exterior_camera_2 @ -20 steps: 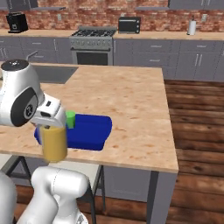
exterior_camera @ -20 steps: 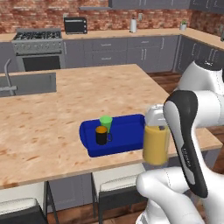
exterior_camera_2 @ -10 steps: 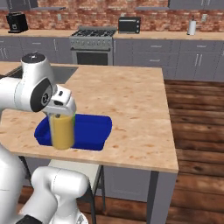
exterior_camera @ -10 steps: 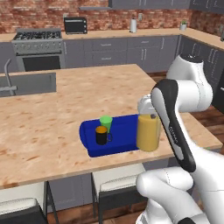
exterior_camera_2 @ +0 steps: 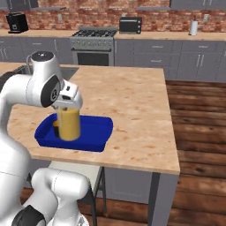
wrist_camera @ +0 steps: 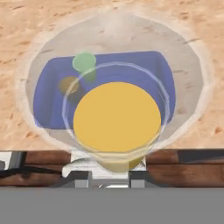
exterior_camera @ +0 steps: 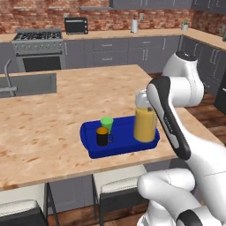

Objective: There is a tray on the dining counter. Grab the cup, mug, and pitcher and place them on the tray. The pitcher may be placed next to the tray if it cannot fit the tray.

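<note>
At right of centre in the left base view, the gripper (exterior_camera: 142, 98), jaws partly closed on its handle, holds the pitcher (exterior_camera: 145, 123) upright over the right end of the tray (exterior_camera: 119, 148), with the mug (exterior_camera: 102, 136) and cup (exterior_camera: 107, 124) at its left on the tray.

Nothing readable anywhere here, honestly. The pitcher (exterior_camera: 145, 121), the tray (exterior_camera: 97, 150), the cup (exterior_camera: 107, 123) and the mug (exterior_camera: 103, 136) are all plain, with 0 labels or logos on them. The toaster oven (exterior_camera: 76, 25) and the stove (exterior_camera: 36, 34) at the back wall show no brand or dial markings that can be made out (too small and blurry to tell anyway).
</note>
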{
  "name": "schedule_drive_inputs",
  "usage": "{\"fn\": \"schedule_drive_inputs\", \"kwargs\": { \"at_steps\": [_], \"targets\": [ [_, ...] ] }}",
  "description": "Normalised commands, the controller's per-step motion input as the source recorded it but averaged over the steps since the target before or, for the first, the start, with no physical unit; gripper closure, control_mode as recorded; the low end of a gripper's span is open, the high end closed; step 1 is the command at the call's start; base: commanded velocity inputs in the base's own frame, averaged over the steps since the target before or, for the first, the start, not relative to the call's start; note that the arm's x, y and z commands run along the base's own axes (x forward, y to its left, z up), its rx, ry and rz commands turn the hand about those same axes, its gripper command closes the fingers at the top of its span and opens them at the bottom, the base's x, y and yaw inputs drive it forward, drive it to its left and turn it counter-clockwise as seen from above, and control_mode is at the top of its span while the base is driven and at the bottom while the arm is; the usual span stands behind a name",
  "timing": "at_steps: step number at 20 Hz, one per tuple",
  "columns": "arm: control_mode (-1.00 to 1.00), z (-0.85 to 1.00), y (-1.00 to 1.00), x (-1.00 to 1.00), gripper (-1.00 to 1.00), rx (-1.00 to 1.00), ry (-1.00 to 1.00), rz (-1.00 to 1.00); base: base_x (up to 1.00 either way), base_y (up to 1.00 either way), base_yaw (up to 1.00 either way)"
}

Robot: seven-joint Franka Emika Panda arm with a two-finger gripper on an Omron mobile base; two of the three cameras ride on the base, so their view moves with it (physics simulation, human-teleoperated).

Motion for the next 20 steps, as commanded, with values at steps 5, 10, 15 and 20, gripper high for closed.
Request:
{"fn": "schedule_drive_inputs", "kwargs": {
  "at_steps": [5, 10, 15, 20],
  "targets": [
    [-1.0, 0.0, 0.0, 0.35, 1.0, 0.0, -0.1, 0.0, 0.0, 0.0, 0.0],
    [-1.0, -0.1, 0.0, 0.43, 1.0, 0.0, -0.02, 0.0, 0.0, 0.0, 0.0],
    [-1.0, -0.25, -0.01, 0.38, 1.0, 0.0, 0.01, 0.02, 0.0, 0.0, 0.0],
    [-1.0, -0.28, 0.0, 0.39, 1.0, 0.0, 0.0, 0.02, 0.0, 0.0, 0.0]
  ]
}}
